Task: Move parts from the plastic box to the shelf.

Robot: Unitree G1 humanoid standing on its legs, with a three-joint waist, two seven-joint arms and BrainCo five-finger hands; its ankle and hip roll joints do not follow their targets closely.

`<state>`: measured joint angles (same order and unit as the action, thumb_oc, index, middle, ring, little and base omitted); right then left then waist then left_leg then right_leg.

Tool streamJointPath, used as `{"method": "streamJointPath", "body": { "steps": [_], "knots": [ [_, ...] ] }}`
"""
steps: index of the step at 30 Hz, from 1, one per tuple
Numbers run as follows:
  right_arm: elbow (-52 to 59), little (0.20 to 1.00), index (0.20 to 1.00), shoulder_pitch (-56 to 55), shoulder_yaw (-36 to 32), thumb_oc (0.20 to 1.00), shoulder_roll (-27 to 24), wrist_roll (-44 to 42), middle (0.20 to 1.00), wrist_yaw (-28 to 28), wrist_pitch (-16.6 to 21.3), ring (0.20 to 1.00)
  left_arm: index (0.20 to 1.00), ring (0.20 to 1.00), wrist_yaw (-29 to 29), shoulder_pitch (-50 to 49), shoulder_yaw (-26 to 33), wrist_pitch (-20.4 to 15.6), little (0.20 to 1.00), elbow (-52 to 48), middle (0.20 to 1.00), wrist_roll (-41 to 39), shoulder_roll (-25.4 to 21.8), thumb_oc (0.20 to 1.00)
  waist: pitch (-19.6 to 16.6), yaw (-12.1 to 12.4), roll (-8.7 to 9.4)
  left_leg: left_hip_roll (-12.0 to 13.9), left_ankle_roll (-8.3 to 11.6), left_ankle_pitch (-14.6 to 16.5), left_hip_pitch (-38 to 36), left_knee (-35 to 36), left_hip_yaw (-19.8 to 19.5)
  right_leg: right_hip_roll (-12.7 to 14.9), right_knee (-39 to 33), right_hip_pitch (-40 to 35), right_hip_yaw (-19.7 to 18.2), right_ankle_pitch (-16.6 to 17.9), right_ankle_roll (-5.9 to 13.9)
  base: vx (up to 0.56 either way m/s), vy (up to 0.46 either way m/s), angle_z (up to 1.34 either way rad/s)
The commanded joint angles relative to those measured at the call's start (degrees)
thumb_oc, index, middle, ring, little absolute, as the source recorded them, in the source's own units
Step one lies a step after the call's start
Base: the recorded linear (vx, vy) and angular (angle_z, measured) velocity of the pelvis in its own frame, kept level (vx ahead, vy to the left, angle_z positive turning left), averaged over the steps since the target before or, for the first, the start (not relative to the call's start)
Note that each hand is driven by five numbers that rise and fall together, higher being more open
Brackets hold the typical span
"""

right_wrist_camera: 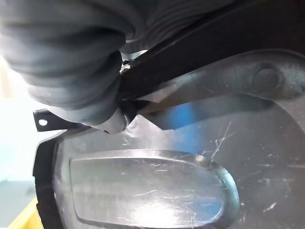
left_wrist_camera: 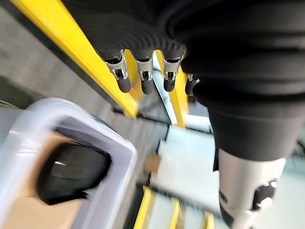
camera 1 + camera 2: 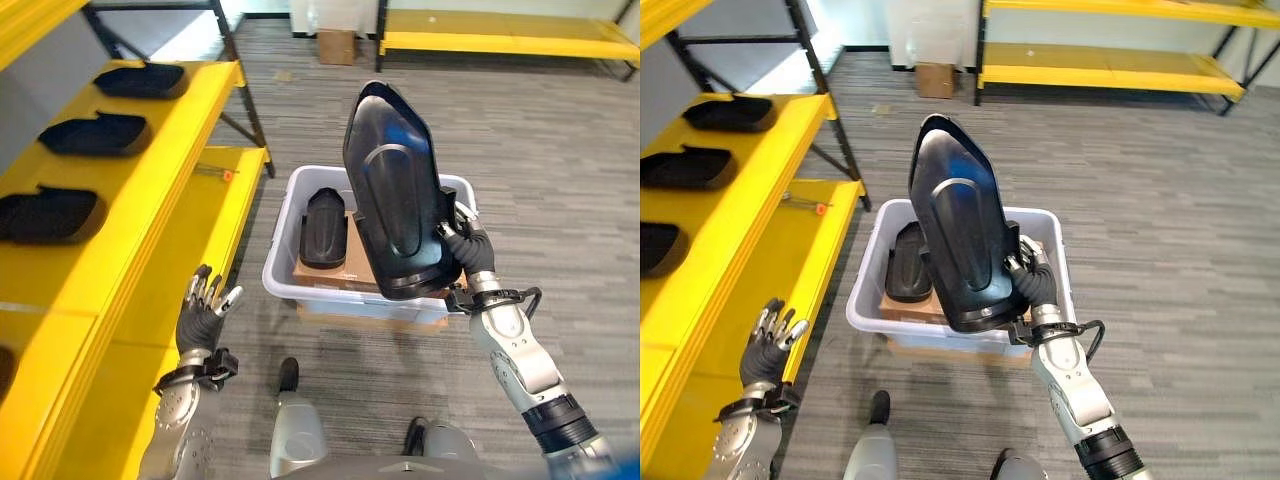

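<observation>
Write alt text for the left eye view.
The robot's right hand holds a large glossy black plastic part upright above a pale grey plastic box containing another black part. Its open left hand hovers beside yellow shelves carrying similar parts.

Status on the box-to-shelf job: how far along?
Partly done. Four black parts already lie on the yellow shelf. In hand: the right robot hand grips a large black part by its right edge, held upright above the plastic box. The left robot hand is open near the shelf edge. Left: at least one part in the box.
</observation>
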<state>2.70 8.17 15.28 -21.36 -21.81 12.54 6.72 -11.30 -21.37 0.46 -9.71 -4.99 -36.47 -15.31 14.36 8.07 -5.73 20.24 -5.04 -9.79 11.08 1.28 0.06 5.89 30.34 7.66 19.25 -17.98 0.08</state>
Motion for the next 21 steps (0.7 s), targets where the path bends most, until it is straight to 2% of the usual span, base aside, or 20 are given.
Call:
{"method": "streamJointPath", "body": {
  "steps": [1,2,3,4,6,7,8,10,12,14,15,16,19,20,21],
  "knots": [
    [2.7,0.2,0.2,4.5,-2.8,0.2,0.5,-2.6,0.2,-1.2,4.4,0.2,1.0,1.0,1.8,5.4,1.6,-2.1,1.0,0.6,1.0,1.6,-4.2,1.0,0.8,1.1,3.45,-0.3,14.67,-12.9,0.4,0.1,4.3,1.2,-14.2,-6.4,3.5,4.9,1.86,-0.15,-0.094,1.29],
    [2.9,0.2,0.2,3.8,-2.8,0.2,0.3,-2.7,0.2,-1.5,4.3,0.2,1.0,1.0,2.1,5.1,1.6,-2.3,1.0,0.4,1.0,1.6,-3.8,1.0,0.4,1.2,3.57,-1.2,14.55,-11.7,0.2,-0.4,3.8,1.4,-16.2,-6.7,3.9,6.1,2.14,-0.13,-0.127,1.18],
    [3.4,0.2,0.2,3.3,-3.0,0.2,0.0,-2.4,0.2,-1.7,4.2,0.2,1.0,1.0,2.3,5.0,1.6,-2.2,1.0,0.2,1.0,1.6,-3.5,1.0,0.1,1.1,4.16,-2.0,15.02,-9.8,-0.7,-1.1,3.3,2.0,-17.2,-7.3,3.8,5.9,2.56,-0.06,-0.039,0.98],
    [3.8,0.2,0.2,2.8,-3.1,0.2,-0.3,-2.3,0.2,-2.1,4.3,0.2,1.0,1.0,2.4,5.0,1.8,-2.3,1.0,0.2,1.0,1.8,-3.3,1.0,-0.2,1.1,4.44,-2.4,14.56,-7.7,-1.5,-3.0,3.4,2.7,-18.2,-7.4,4.5,6.7,2.55,-0.08,-0.005,0.91],
    [4.2,0.2,0.2,-0.3,-4.5,0.2,-0.2,-3.5,0.2,-3.2,4.2,0.2,1.0,1.0,3.1,5.3,1.5,-1.8,1.0,-0.2,1.0,1.2,-2.5,1.0,-2.1,-0.9,4.75,-1.4,13.75,-1.9,-6.5,-6.1,6.8,5.6,-19.8,-7.8,9.2,9.4,3.03,-0.12,0.119,1.28],
    [4.3,0.2,0.2,-0.4,-4.6,0.2,-0.2,-3.5,0.2,-3.2,4.2,0.2,1.0,1.0,3.1,5.3,1.5,-1.8,1.0,-0.2,1.0,1.2,-2.5,1.0,-2.1,-0.9,4.74,-1.5,13.74,-1.9,-6.5,-6.1,6.8,5.6,-19.8,-7.9,9.3,9.3,3.1,-0.04,0.224,1.69],
    [4.9,0.2,0.2,-2.7,-5.6,0.2,-0.4,-3.7,0.2,-3.9,3.6,0.2,1.0,1.0,3.8,5.3,1.3,-1.5,1.0,-0.3,1.0,1.4,-2.5,1.0,-3.2,-2.0,4.35,-1.2,13.99,-0.4,-8.6,-5.4,8.3,7.3,-19.7,-8.2,11.3,10.5,3.86,0.02,0.215,1.04],
    [6.3,0.2,0.2,-5.4,-8.0,0.2,-0.3,-4.3,0.2,-4.3,3.6,0.2,1.0,1.0,4.9,5.0,0.4,-1.1,1.0,-0.2,1.0,1.8,-2.7,1.0,-4.7,-3.3,3.12,-2.9,13.32,2.2,-9.4,-0.4,12.0,9.8,-18.2,-8.6,14.3,11.8,5.48,0.08,0.318,0.78],
    [6.5,0.2,0.2,-5.7,-7.9,0.2,0.2,-4.1,0.2,-4.7,3.5,0.2,1.0,1.0,4.8,5.0,0.3,-1.2,1.0,0.0,1.0,1.5,-2.7,1.0,-4.8,-3.1,3.18,-3.8,12.99,3.4,-9.7,-0.2,11.6,11.1,-17.6,-8.8,14.4,12.4,6.16,0.1,0.274,1.03],
    [7.0,0.2,0.2,-6.5,-8.6,0.2,1.1,-3.5,0.2,-6.1,3.0,0.2,1.0,1.0,5.6,4.7,1.4,-1.6,1.0,-0.8,1.0,2.6,-4.7,1.0,-4.7,-2.2,4.44,-7.1,11.48,6.2,-9.4,-0.9,11.4,15.0,-18.6,-10.9,16.0,16.2,8.83,0.15,0.429,0.63],
    [7.1,0.2,0.2,-6.6,-8.7,0.2,1.1,-3.5,0.2,-6.1,3.0,0.2,1.0,1.0,5.6,4.7,1.4,-1.6,1.0,-0.9,1.0,2.6,-4.7,1.0,-4.7,-2.2,4.52,-7.2,11.39,6.2,-9.4,-0.9,11.4,15.1,-18.7,-11.0,16.0,16.3,8.93,0.12,0.319,0.19],
    [7.3,0.2,0.2,-6.3,-8.5,0.2,1.3,-3.0,0.2,-6.4,3.0,0.2,1.0,1.0,5.3,4.8,1.7,-1.6,1.0,-0.9,1.0,2.7,-4.9,1.0,-4.8,-1.7,5.08,-8.4,10.95,7.1,-9.0,-1.2,11.2,16.3,-19.2,-11.5,16.7,18.4,10.14,0.06,0.163,0.4],
    [7.5,0.2,0.2,-5.6,-7.7,0.2,1.7,-3.4,0.2,-6.9,2.8,0.2,1.0,1.0,4.8,4.6,2.6,-1.8,1.0,-1.3,1.0,3.0,-5.8,1.0,-4.4,-0.6,6.24,-10.6,9.76,9.1,-7.7,-2.6,10.4,17.9,-19.6,-11.7,16.9,20.2,11.19,0.06,0.221,0.32],
    [7.8,0.2,0.2,-5.0,-6.9,0.2,1.9,-3.5,0.2,-7.4,2.8,0.2,1.0,1.0,4.5,4.8,2.9,-2.0,1.0,-1.2,1.0,3.2,-6.2,1.0,-3.6,0.4,7.03,-12.0,9.13,10.0,-6.1,-4.1,9.4,18.9,-20.2,-11.8,17.1,22.7,12.07,0.03,0.168,0.31],
    [7.8,0.2,0.2,-4.9,-6.9,0.2,2.0,-3.5,0.2,-7.4,2.8,0.2,1.0,1.0,4.4,4.8,3.0,-2.0,1.0,-1.2,1.0,3.2,-6.3,1.0,-3.6,0.4,7.12,-12.2,9.04,10.1,-5.9,-4.3,9.4,19.0,-20.3,-11.8,17.1,22.9,12.18,0.02,0.175,0.52]
  ]
}}
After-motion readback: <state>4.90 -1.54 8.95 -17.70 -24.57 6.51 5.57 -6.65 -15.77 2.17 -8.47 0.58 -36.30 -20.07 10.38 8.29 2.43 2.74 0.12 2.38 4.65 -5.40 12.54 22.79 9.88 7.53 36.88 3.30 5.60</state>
